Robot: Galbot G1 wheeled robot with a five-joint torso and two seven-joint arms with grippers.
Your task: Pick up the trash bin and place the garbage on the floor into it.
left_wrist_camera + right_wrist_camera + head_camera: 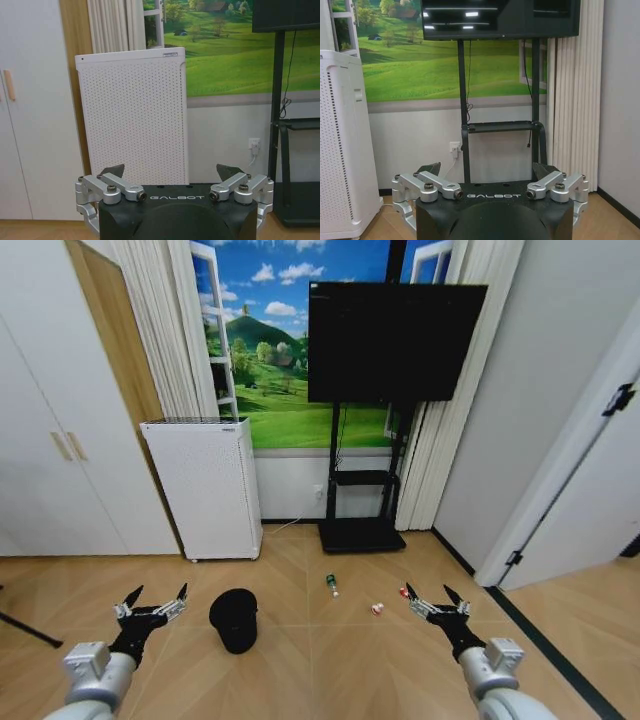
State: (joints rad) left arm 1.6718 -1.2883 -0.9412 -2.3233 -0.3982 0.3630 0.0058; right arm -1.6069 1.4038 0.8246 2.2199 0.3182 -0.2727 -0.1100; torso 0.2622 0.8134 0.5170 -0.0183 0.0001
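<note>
The trash bin point(234, 620), small, black and round, stands upright on the wooden floor just right of my left gripper point(158, 596), which hangs open and holds nothing. The garbage lies beyond the bin to the right: a dark green bottle point(332, 585), a red-and-white piece point(377, 608) and a red wrapper point(404, 592). My right gripper point(430, 597) is open and is held well above the floor. Each wrist view looks over its own open gripper, left point(172, 172) and right point(487, 170), toward the far wall.
A tall white perforated appliance point(205, 485) point(135, 115) stands against the wall behind the bin. A television on a black stand point(360, 530) point(502, 127) is at centre back. White cupboards point(50, 440) line the left; a door point(590, 490) is at right.
</note>
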